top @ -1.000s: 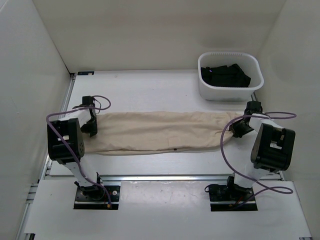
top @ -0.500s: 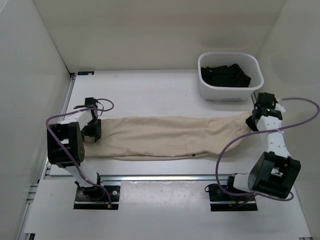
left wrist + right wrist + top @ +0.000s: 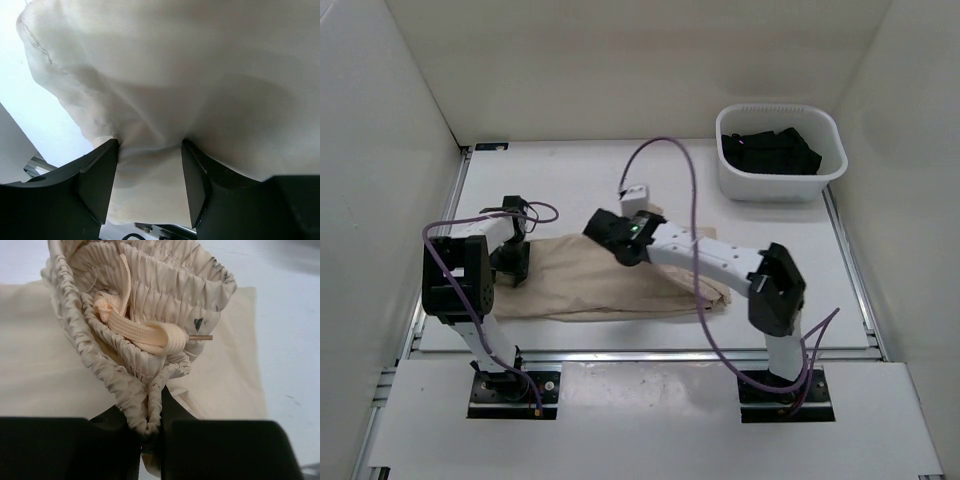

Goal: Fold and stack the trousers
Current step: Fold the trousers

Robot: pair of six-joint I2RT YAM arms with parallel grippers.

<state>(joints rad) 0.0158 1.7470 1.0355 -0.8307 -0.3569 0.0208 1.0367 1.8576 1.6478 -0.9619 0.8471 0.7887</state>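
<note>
1. Since a second ago, my right arm has swung from the right end of the table (image 3: 650, 180) to the middle, carrying the waistband with it. The trousers (image 3: 570, 285) were stretched full length then and now lie doubled over, about half as long
2. At the left, the left gripper (image 3: 510, 262) sits on the hem end of the cloth, much where it was. In the left wrist view, the left gripper (image 3: 149, 150) has its jaws roughly half apart, with the trousers (image 3: 210, 75) lying under and between the fingers. Creases run into both fingers (image 3: 97, 180), so I read it as pressing on the fabric, not gripping it
3. The trousers are light beige, soft and rumpled, lying flat across the near-middle of the table, with the upper layer draped back over the lower one
4. Above the middle of the cloth, the right gripper (image 3: 612, 238) holds its end raised. In the right wrist view, the right gripper (image 3: 150, 432) is closed nearly tight on the gathered elastic waistband (image 3: 150, 285), which opens upward like a pouch. A flat cream drawstring (image 3: 145, 332) is knotted inside it
5. The fold (image 3: 715, 298) lies below the right forearm, at the cloth's right limit
6. Far right and well apart, against the back wall, a white basket (image 3: 780, 185) holds a black garment (image 3: 770, 150)
</note>
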